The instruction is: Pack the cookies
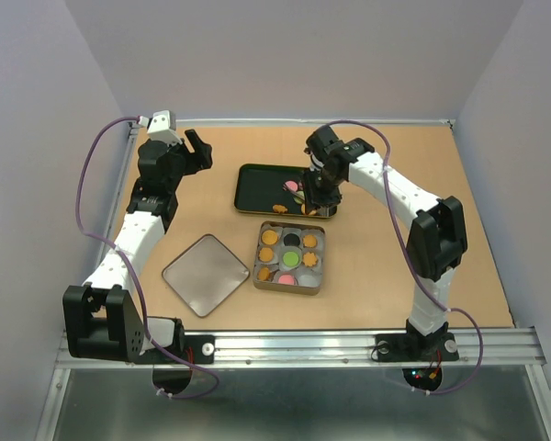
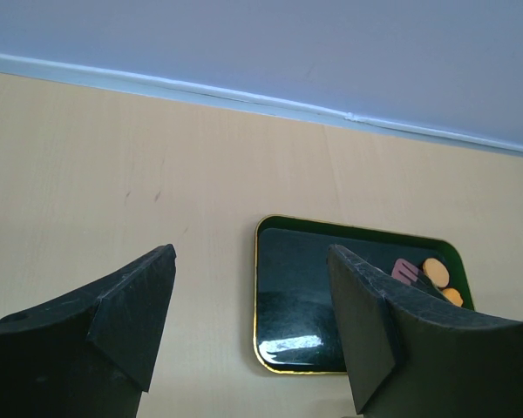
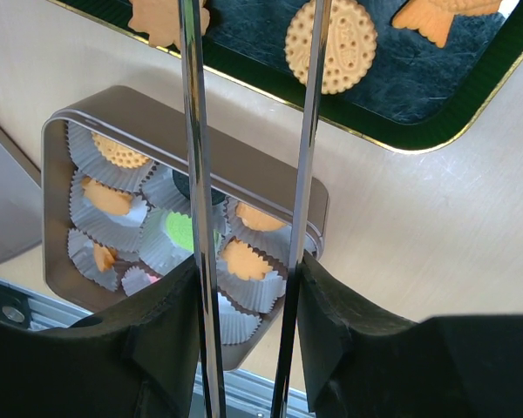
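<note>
Over glossy green tray [image 1: 257,184] | right tool [image 3: 248,287] pinching shiny, probably steel tongs [image 3: 191,131] | left tool [image 2: 253,270] spread | cookies [image 3: 330,43] round, scalloped

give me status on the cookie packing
Left gripper open, empty, parked aside. Right gripper shut on tongs above tray. Cookies: some in tin, some on tray. Nothing blocking.

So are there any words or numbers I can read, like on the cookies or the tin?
No text here can be read.
Round cookie on the tray: something is stamped in its middle, too blurred to read.
Tin, lid, tongs: no words, numbers or signs show.
</note>
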`<state>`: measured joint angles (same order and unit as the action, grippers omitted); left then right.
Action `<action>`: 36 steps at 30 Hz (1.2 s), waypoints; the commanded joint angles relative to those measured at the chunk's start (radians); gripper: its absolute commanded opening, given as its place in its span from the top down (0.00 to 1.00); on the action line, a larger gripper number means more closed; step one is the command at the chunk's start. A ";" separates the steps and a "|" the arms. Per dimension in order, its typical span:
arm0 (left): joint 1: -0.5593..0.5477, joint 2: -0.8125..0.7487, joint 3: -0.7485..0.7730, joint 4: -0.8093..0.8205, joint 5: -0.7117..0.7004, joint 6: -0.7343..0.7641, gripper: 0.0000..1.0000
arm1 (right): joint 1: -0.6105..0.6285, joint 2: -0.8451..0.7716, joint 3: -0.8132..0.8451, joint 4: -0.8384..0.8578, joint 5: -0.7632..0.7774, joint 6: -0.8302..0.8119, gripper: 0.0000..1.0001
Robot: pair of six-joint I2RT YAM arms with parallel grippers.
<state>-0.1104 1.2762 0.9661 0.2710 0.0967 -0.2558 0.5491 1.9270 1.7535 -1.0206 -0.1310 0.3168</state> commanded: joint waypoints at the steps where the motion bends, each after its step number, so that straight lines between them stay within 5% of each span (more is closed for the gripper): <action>1: -0.006 -0.012 0.029 0.025 0.005 0.007 0.20 | 0.020 0.015 0.038 0.014 -0.004 -0.007 0.53; 22: -0.006 -0.014 0.031 0.022 0.006 0.009 0.20 | 0.025 0.063 0.038 0.017 0.027 -0.004 0.57; 36: -0.006 -0.015 0.033 0.019 0.000 0.013 0.20 | 0.025 -0.077 0.077 0.014 0.053 0.019 0.62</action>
<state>-0.1108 1.2762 0.9661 0.2710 0.0963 -0.2554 0.5697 1.9709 1.7535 -1.0206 -0.1009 0.3214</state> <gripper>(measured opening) 0.807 0.410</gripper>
